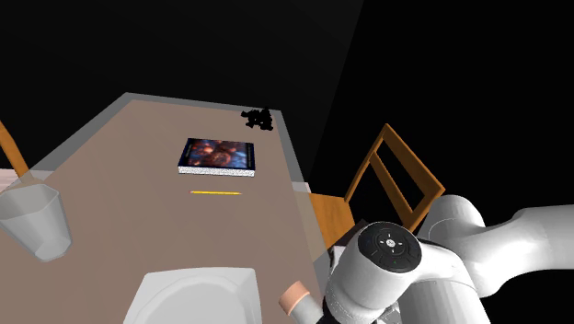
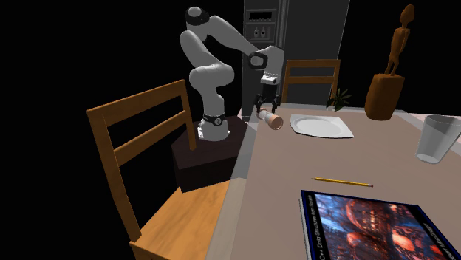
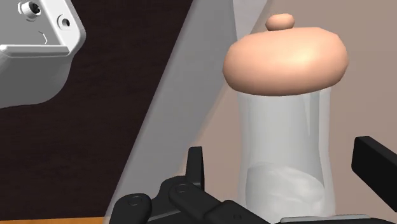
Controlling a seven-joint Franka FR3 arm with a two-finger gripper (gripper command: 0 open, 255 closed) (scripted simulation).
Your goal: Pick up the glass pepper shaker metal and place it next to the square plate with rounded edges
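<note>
The pepper shaker (image 2: 271, 119), a clear body under a peach-coloured cap, lies tilted at the far left corner of the table (image 2: 295, 166) in the second exterior view, its cap pointing toward the square plate (image 2: 321, 126). It is just beside that plate and apart from it. It rests on the tabletop. Going from that view's left, a wooden chair (image 2: 140, 170) stands near at the table's edge. Behind it is the dark stand (image 2: 196, 162), from which the white arm (image 2: 210, 70) rises and bends over toward the corner. The gripper (image 2: 264, 105) hangs right above the shaker. In the wrist view its black fingers (image 3: 196, 167) stand wide apart on either side of the shaker's lower body (image 3: 286, 127), with a strip of table showing on each side. They touch nothing and have hold of nothing. Behind the white plate, a second chair (image 2: 310, 74) stands beyond the far edge. Nearer lie a yellow pencil (image 2: 342, 181) and a book (image 2: 377, 225) with a dark pictured cover. At the far right stand a carved wooden figure (image 2: 391, 66) and a clear tumbler (image 2: 437, 138).
</note>
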